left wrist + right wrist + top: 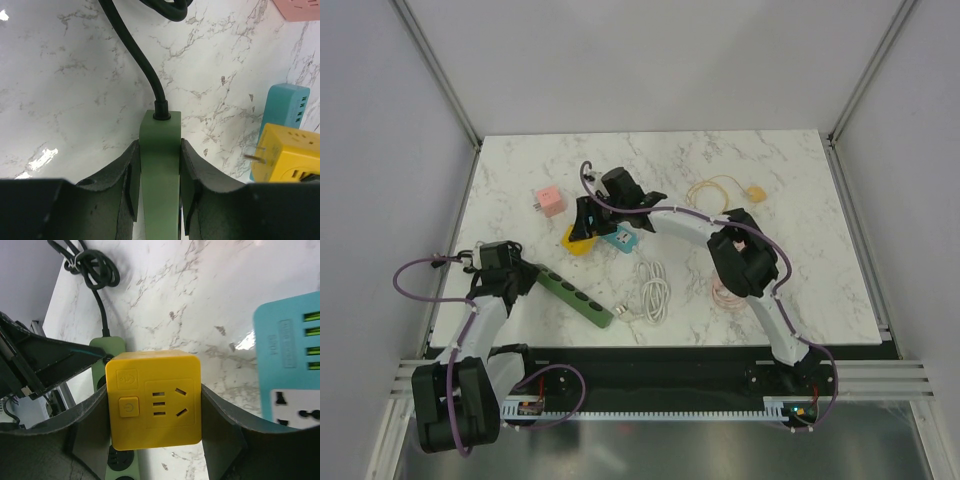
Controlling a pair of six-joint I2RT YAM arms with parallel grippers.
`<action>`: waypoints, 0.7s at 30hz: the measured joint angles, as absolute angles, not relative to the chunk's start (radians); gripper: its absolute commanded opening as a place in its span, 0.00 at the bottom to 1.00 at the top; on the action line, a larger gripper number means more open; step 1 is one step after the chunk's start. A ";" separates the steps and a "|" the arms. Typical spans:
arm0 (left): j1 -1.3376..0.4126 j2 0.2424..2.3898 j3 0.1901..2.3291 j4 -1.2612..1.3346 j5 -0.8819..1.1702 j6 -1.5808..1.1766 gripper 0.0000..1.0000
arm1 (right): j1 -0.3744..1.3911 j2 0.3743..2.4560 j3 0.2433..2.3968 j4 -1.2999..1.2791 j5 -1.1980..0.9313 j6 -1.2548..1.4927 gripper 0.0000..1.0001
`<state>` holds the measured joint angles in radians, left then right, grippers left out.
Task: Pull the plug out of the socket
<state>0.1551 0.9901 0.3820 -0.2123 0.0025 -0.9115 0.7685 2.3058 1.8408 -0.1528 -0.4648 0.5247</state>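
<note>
Left tool (pixel 159 150) clamped on green power strip (pixel 159 127), right tool (pixel 155 396) gripping yellow cube plug (pixel 160 371), bare prongs (pixel 254 158) showing

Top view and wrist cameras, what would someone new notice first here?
The bright yellow plug cube, held mid-table by the right gripper, its prongs bare. Next, the left gripper pinching the green power strip at its cord end near the left edge. A teal adapter lies beside the cube.
</note>
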 measured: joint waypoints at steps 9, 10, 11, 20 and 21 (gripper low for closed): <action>0.155 0.981 0.382 -0.222 -0.001 -0.910 0.02 | 0.757 2.223 1.814 -0.223 -0.408 0.480 0.00; 0.155 0.978 0.382 -0.226 -0.002 -0.910 0.02 | 0.739 2.194 1.796 -0.220 -0.401 0.478 0.00; 0.155 0.974 0.382 -0.231 -0.004 -0.908 0.02 | 0.716 2.159 1.775 -0.219 -0.394 0.477 0.00; 0.148 0.967 0.382 -0.238 -0.016 -0.904 0.02 | 0.480 1.906 1.552 -0.113 -0.324 0.495 0.00; 0.148 0.966 0.382 -0.239 -0.017 -0.904 0.02 | 0.454 1.894 1.526 -0.102 -0.312 0.501 0.00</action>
